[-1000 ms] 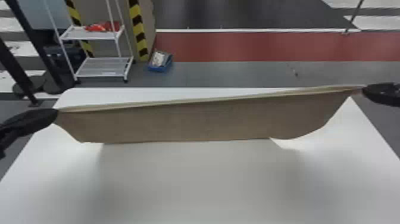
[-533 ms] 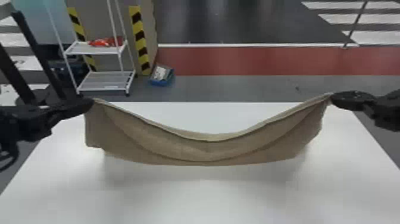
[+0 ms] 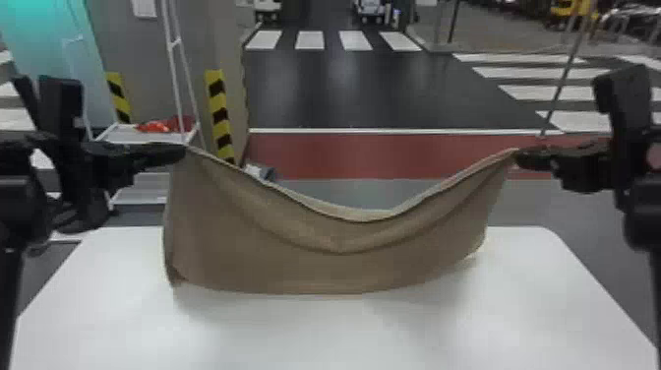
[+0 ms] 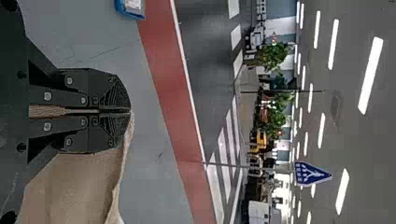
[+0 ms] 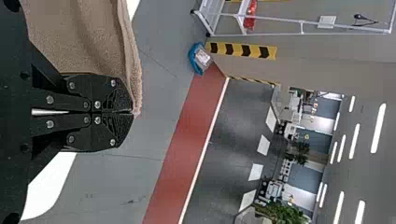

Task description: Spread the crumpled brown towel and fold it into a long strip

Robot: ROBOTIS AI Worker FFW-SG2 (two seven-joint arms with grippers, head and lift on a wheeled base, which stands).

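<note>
My left gripper (image 3: 183, 151) and my right gripper (image 3: 519, 156) hold the upper corners of the brown towel (image 3: 315, 265) high over the white table. Between them its top edge sags in a curve, and the lower edge hangs near the table. In the left wrist view the left gripper (image 4: 129, 112) is shut on one corner, with cloth (image 4: 74, 186) hanging beside the fingers. The right gripper (image 5: 132, 113) in the right wrist view is shut on the other corner, the towel (image 5: 79, 37) draping away from it.
The white table (image 3: 315, 334) spreads below the towel. Behind it at the left stands a white shelf rack (image 3: 140, 189) with a red item (image 3: 162, 126). A blue box (image 5: 198, 58) lies on the floor beyond the table.
Both grippers have risen and come closer together, lifting the towel. Its top edge, nearly straight at first, now sags deeply. The head view has tilted upward.
</note>
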